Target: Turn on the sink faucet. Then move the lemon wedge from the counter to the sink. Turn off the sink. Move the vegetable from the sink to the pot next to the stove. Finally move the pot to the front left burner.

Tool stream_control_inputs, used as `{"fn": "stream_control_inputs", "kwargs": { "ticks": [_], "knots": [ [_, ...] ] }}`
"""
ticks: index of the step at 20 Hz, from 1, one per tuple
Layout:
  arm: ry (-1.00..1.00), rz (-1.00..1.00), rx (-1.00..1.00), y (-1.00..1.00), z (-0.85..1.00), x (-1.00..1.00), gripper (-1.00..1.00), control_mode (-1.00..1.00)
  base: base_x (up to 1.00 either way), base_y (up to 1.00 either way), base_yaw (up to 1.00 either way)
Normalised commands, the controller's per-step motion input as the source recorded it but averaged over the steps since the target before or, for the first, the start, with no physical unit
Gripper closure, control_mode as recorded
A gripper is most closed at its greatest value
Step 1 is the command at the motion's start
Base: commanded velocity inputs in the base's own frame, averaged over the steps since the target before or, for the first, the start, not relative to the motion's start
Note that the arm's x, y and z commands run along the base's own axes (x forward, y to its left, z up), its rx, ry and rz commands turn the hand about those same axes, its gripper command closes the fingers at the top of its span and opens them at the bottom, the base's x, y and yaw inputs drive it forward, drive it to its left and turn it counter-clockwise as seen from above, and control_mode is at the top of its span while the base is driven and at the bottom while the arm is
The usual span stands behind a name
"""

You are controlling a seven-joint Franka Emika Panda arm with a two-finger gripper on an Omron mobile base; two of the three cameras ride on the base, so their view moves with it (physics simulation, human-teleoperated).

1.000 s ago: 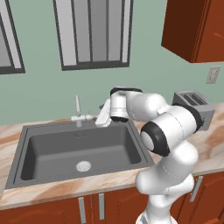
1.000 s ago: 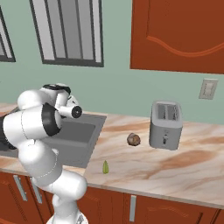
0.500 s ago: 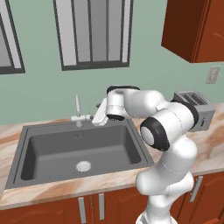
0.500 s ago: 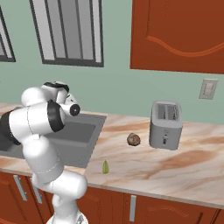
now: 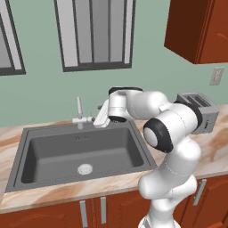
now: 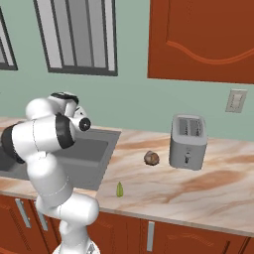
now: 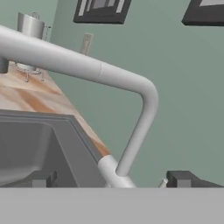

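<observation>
Between open pincer (image 7: 109,178) tips, faucet (image 7: 131,94)

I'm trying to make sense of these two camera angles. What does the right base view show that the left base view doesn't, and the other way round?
Right base view alone: the small lemon wedge and a brown lump on the counter.

Left base view alone: the sink faucet, with the open gripper beside it, and the drain.

Both: the sink, the toaster and the white arm.

Sink faucet (image 7: 131,87): smooth satin silver-white metal. Sink (image 5: 53,153): matt dark grey. Counter (image 6: 198,188): polished marbled stone, beige-orange. Cabinets (image 6: 198,39): glossy reddish wood. Toaster (image 6: 187,142): brushed metal.
</observation>
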Motion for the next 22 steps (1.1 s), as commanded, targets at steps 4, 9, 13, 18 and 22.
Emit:
{"fn": "stream_control_inputs", "kwargs": {
  "ticks": [4,9,13,18,22],
  "knots": [
    [0.0,0.0,0.01,-0.1,0.0,0.16,-1.0,-1.0,0.0,0.0,0.0],
    [0.0,0.0,0.03,-0.09,0.0,0.17,-1.0,-1.0,0.0,0.0,0.0],
    [0.0,0.0,0.02,-0.02,0.0,0.14,-1.0,-1.0,0.0,0.0,0.0],
    [0.0,0.0,0.0,0.0,-0.07,0.07,-1.0,-1.0,0.0,0.0,0.0],
    [0.01,0.0,0.0,0.0,-0.12,0.06,-1.0,-1.0,0.0,0.0,0.0]
  ]
}}
